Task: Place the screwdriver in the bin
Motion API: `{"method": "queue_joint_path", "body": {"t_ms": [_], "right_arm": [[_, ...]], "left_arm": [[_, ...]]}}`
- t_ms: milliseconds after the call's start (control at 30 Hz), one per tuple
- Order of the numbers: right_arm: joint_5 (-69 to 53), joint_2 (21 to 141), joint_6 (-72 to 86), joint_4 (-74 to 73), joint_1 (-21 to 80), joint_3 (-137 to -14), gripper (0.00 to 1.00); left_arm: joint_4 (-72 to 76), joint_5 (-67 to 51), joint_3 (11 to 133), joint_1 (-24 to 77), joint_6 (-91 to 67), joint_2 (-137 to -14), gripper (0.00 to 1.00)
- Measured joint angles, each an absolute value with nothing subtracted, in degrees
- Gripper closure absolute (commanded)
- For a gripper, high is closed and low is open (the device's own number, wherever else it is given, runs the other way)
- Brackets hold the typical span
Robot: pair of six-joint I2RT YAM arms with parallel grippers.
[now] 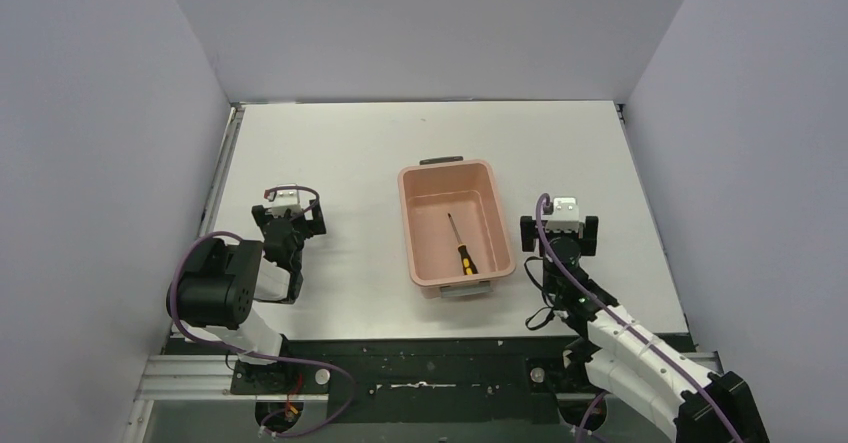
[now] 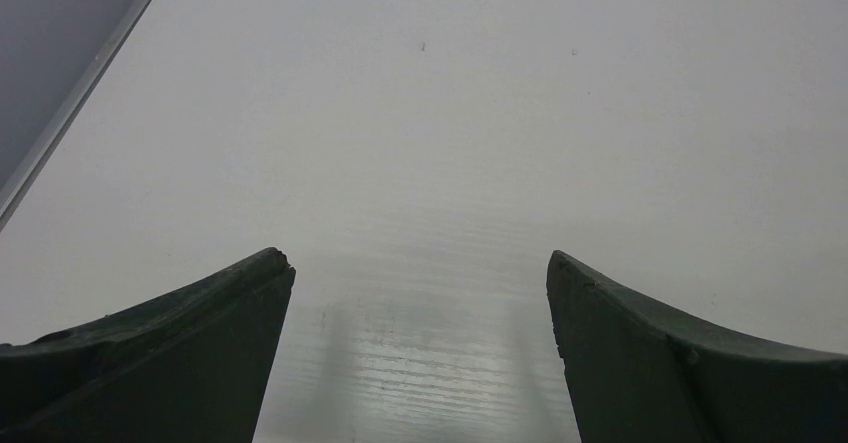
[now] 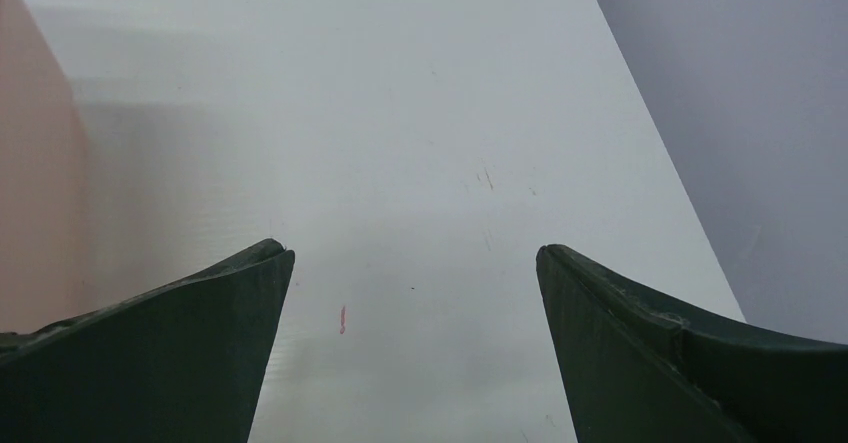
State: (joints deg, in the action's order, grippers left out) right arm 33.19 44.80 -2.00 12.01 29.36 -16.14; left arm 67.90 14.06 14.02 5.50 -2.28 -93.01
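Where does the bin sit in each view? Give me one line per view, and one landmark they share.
Top external: the bin stands slightly right of centre, with the screwdriver lying inside it.
Left wrist: not in it; the table fills the view beyond the jaws.
Right wrist: only a strip of the bin's salmon wall shows, at the left edge.
Shared landmark: the white table, seen in all three views.

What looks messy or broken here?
Nothing stands out. The screwdriver lies flat inside the upright bin, and the left gripper and right gripper are open and empty.
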Motion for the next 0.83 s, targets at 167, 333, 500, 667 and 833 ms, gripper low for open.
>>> {"method": "queue_joint_path", "body": {"t_ms": [167,333,500,667,833], "right_arm": [[33.21,45.52,0.19,21.78,27.0,-9.58,0.0],[33.76,45.56,1.06,25.8,26.92,-5.54,0.0],[34.63,45.21,1.61,27.94,26.92,-4.8,0.0],[35.18,45.21,2.09,28.88,26.92,-4.8,0.0],[35.99,45.21,2.28,29.21,26.92,-4.8,0.0]], "left_arm": [[67.9,14.06,14.02,5.5,-2.28,-93.01,0.03],[67.9,14.06,14.02,5.5,-2.28,-93.01,0.03],[67.9,14.06,14.02,5.5,-2.28,-93.01,0.03],[67.9,14.06,14.02,5.5,-2.28,-93.01,0.03],[67.9,14.06,14.02,5.5,-2.28,-93.01,0.03]]}}
